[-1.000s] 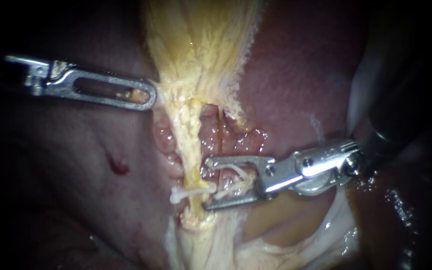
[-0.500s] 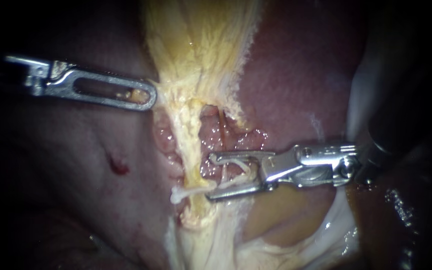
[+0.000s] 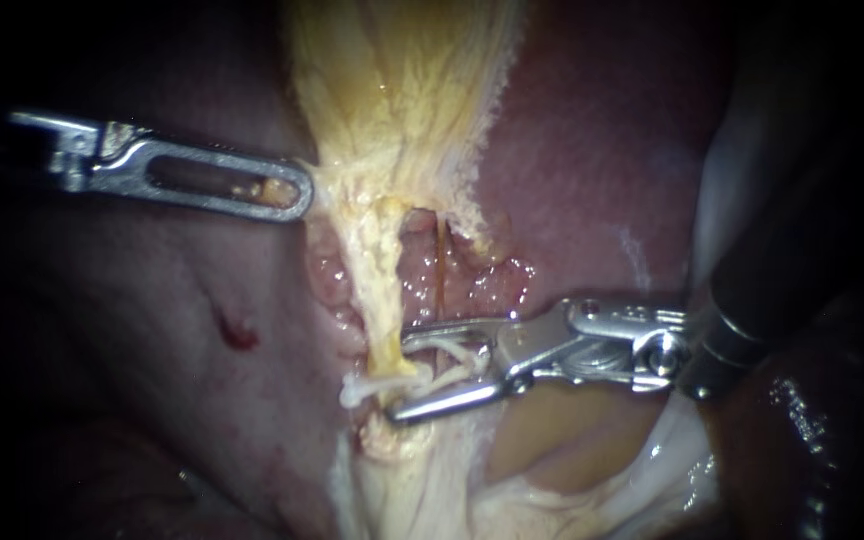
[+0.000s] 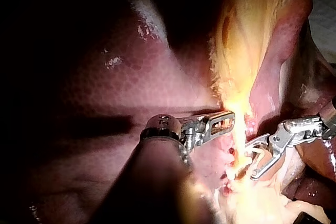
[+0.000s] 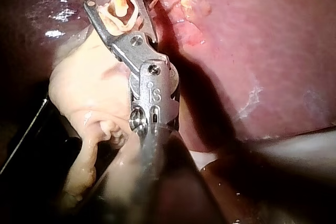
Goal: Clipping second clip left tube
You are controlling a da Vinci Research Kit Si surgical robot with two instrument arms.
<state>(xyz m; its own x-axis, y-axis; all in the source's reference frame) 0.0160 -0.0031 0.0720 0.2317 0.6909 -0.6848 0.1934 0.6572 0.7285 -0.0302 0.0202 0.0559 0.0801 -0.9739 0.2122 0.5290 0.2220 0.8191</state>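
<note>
Left tube (image 3: 381, 300), a pale strand on the liver (image 3: 592, 150), bearing a first clip (image 3: 357, 388); right instrument (image 3: 397, 377), pincer spread astride the tube, holding a second clip (image 3: 447, 352); left instrument (image 3: 297, 190), pincer pinching yellow tissue (image 3: 392, 90).

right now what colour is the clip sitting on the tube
White. The clip crosses the yellowish tube, best seen in the endoscope view.
</note>
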